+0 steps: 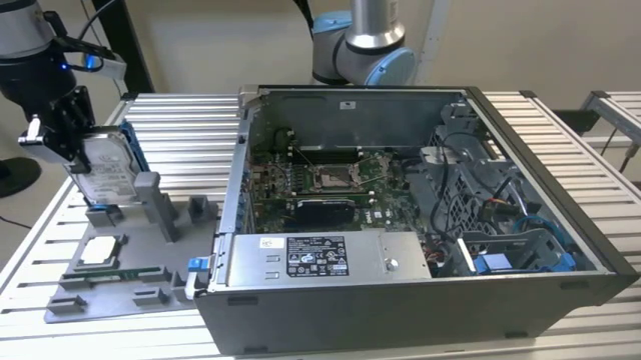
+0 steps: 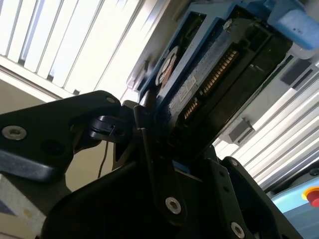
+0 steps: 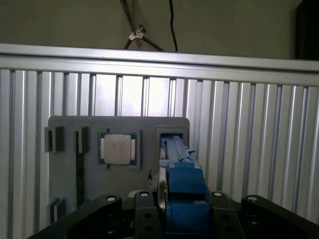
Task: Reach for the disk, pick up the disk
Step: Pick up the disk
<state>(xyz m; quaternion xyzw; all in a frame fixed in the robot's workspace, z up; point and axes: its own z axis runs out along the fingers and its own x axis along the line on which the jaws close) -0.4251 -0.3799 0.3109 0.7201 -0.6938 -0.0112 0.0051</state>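
**1. Pincer and disk.** At the exterior view's left, the gripper (image 1: 76, 139) hangs over the far end of a grey fixture plate (image 1: 170, 247). Its black fingers are closed onto the disk (image 1: 103, 171), one against each flat face. The disk stands upright on edge directly beneath the gripper body. Its upper part lies between the fingers and its lower edge is at a grey holder block (image 1: 104, 216) on the plate. Whether that edge touches the block cannot be told.

In the first wrist view, the disk's blue bracket (image 3: 182, 184) sits between the fingers (image 3: 144, 214), in line with a slot in the plate. In the second wrist view, a finger (image 2: 154, 164) lies against the disk's circuit-board side (image 2: 199, 94).

**2. Count, from the exterior view's left to its right.**
- One gripper.
- One disk.
- One fixture plate.
- One square silver chip (image 1: 100, 250), seated in a recess near the plate's left edge and well apart from the disk.
- One open computer case (image 1: 401, 315) just beside the plate.
- One long grey box (image 1: 391, 255) along the near side of the case.

The plate and the case rest on one slatted metal table (image 1: 561, 135).

**3. Labels.**
- The disk carries one white printed label on the face turned to the exterior camera.
- The grey box carries one black-and-white label (image 1: 315, 256), with one small white sticker (image 1: 270, 241) to its left.
- The print on each is too small to read.
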